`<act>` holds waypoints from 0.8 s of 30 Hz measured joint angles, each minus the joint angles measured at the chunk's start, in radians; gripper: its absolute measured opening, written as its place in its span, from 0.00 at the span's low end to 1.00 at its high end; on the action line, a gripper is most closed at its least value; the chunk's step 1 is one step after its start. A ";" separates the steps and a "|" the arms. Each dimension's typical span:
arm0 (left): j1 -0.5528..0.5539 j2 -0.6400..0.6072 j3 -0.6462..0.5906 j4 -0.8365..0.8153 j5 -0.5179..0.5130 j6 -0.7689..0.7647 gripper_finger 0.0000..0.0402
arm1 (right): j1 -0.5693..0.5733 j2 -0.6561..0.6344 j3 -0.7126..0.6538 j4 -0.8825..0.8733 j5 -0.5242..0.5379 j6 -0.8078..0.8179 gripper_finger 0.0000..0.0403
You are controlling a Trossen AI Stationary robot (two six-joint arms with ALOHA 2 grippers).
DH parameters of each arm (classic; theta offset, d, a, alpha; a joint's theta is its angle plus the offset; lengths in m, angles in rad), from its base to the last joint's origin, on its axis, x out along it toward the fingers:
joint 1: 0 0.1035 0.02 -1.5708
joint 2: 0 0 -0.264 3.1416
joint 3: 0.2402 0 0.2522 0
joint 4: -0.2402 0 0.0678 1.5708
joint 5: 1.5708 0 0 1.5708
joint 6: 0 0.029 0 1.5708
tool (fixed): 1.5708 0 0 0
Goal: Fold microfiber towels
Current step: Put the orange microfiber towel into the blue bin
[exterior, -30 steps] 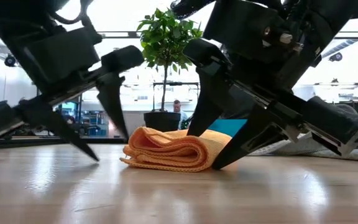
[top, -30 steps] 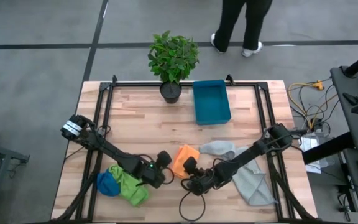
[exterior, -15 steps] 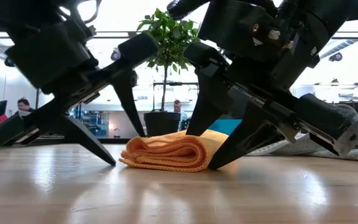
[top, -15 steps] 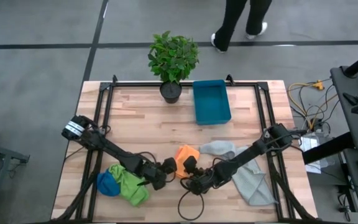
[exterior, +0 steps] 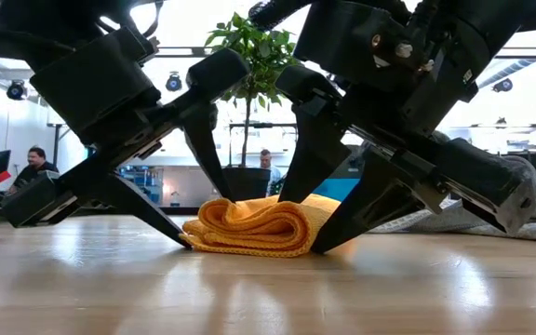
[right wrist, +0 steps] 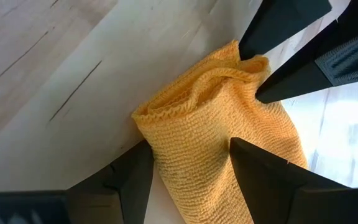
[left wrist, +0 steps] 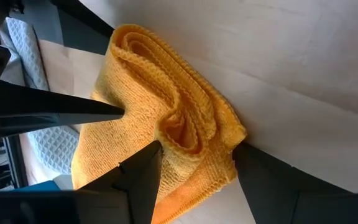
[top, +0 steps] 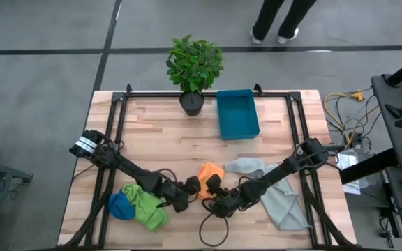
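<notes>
Both spread grippers, left gripper and right gripper, straddle the soft, knit-textured, rolled orange towel.

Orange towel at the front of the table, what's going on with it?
Both arms are working the folded orange towel near the table's front edge. The left gripper and right gripper each straddle one end of it with fingers open, tips down at the wood; neither has closed on it. The green towel and blue towel lie bunched at front left, the grey towel at right, all unfolded. The teal bin sits at the back beside a potted plant.
</notes>
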 joint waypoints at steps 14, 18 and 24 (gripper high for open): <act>0.007 0.050 -0.058 0.075 0.050 -0.204 0.48 | 0.000 0.000 0.000 0.000 0.000 0.015 0.52; -0.001 0.086 -0.049 0.091 0.032 -0.231 0.41 | 0.000 0.000 0.000 0.000 0.001 0.034 0.52; -0.001 0.105 -0.042 0.100 0.060 -0.283 0.14 | 0.000 0.000 0.000 0.000 0.002 0.041 0.52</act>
